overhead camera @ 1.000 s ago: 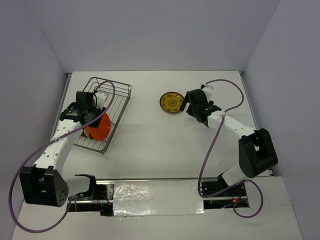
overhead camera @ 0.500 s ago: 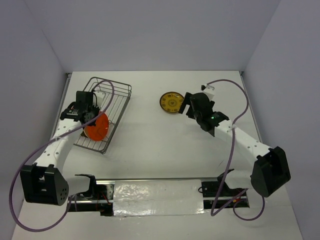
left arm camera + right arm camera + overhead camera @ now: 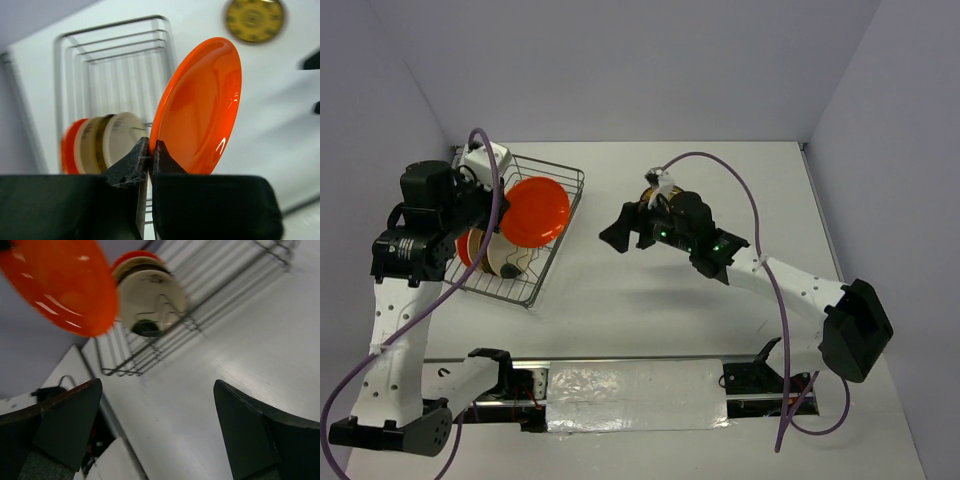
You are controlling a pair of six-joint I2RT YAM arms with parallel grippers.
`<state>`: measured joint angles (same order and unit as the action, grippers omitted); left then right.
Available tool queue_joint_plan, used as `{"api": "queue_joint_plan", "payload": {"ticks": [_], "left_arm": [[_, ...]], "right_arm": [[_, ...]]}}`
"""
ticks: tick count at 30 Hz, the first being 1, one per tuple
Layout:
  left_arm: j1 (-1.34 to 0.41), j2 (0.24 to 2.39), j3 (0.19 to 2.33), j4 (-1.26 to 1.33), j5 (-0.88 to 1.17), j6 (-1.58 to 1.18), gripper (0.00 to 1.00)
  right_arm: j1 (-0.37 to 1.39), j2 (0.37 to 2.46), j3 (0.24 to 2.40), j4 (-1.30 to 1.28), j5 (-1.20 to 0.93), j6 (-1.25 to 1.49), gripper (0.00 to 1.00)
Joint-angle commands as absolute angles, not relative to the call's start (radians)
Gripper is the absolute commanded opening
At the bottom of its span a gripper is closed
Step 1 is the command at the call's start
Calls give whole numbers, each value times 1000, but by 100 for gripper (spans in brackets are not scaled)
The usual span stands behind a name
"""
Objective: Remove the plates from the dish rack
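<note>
My left gripper (image 3: 150,150) is shut on the left rim of an orange-red plate (image 3: 200,105), which it holds on edge in the air above the dish rack (image 3: 560,170). Standing in the rack's near end are a cream plate with a dark blotch (image 3: 505,258) and another orange-red plate (image 3: 465,245) behind it. A gold plate with dark brown pattern (image 3: 255,19) lies flat on the table, mostly hidden under the right arm in the top view. My right gripper (image 3: 625,228) is open and empty, facing the rack (image 3: 120,371) over bare table.
The rack sits at the far left, close to the left wall. A foil-taped strip (image 3: 630,385) and black clamps run along the near edge. Purple cables (image 3: 740,165) loop above both arms.
The left gripper closed on the orange-red plate and lifted it up out of the rack. The right arm swung left from beside the brown-gold plate toward the rack.
</note>
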<state>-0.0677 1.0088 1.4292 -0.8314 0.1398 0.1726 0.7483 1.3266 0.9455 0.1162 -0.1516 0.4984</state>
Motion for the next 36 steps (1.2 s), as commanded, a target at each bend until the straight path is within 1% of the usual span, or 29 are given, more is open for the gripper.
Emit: {"api": "queue_joint_plan", "payload": {"ticks": [1,2,5,6,8,9,10,11,12,13,14,15,16,17,18,19,20,21,23,24,26,28,29,32,36], "left_arm": [[-69,1052,1433,-897,444,135,0],[-69,1063,1433,-903,477,141,0],[-69,1088,1439,-931,603,155,0],[-68,1091,1434,-928,630,155,0],[-69,1088,1425,-908,669,134,0],[-68,1088,1417,-901,673,130,0],[-69,1094,1416,-899,678,130,1],[-69,1100,1417,-903,680,138,6],[-68,1104,1419,-908,680,141,8],[-69,1115,1419,-913,680,143,6],[-69,1120,1414,-911,677,143,5],[-69,1121,1410,-907,666,137,11],[-68,1124,1407,-893,651,124,20],[-69,1126,1399,-881,567,111,56],[-69,1124,1396,-865,501,94,79],[-69,1124,1390,-853,417,65,97],[-69,1126,1388,-838,268,64,99],[-69,1126,1384,-831,196,64,99],[-69,1114,1345,-786,54,72,99],[-69,1092,1327,-767,-56,77,100],[-68,1069,1272,-721,-129,98,100],[-67,1042,1237,-710,-167,127,99],[-67,1032,1227,-704,-178,135,99],[-66,999,1197,-701,-207,167,99],[-64,947,1172,-690,-242,190,99]], "right_arm": [[785,1365,1034,431,-449,501,100],[793,1374,1037,486,-457,517,100],[801,1416,1063,500,-428,555,99],[804,1436,1071,489,-408,557,97],[805,1453,1077,508,-400,561,91],[805,1465,1074,523,-406,574,84],[805,1468,1063,535,-410,581,69],[805,1473,1058,549,-414,586,61],[805,1476,1049,563,-413,589,41],[804,1474,1045,563,-405,589,30],[804,1468,1037,571,-399,589,23],[801,1460,1019,574,-388,588,10],[799,1445,1009,572,-377,588,6],[798,1434,997,563,-361,588,5],[789,1422,971,549,-307,589,4],[781,1411,959,532,-269,598,4],[758,1392,939,461,-171,618,2],[758,1385,927,416,-120,629,0],[723,1373,893,269,-4,688,0],[710,1373,876,226,100,705,0],[663,1374,801,186,165,747,0],[606,1391,741,239,173,767,0],[588,1400,685,265,158,772,0],[525,1459,623,347,91,762,1],[486,1561,615,371,60,738,4]]}}
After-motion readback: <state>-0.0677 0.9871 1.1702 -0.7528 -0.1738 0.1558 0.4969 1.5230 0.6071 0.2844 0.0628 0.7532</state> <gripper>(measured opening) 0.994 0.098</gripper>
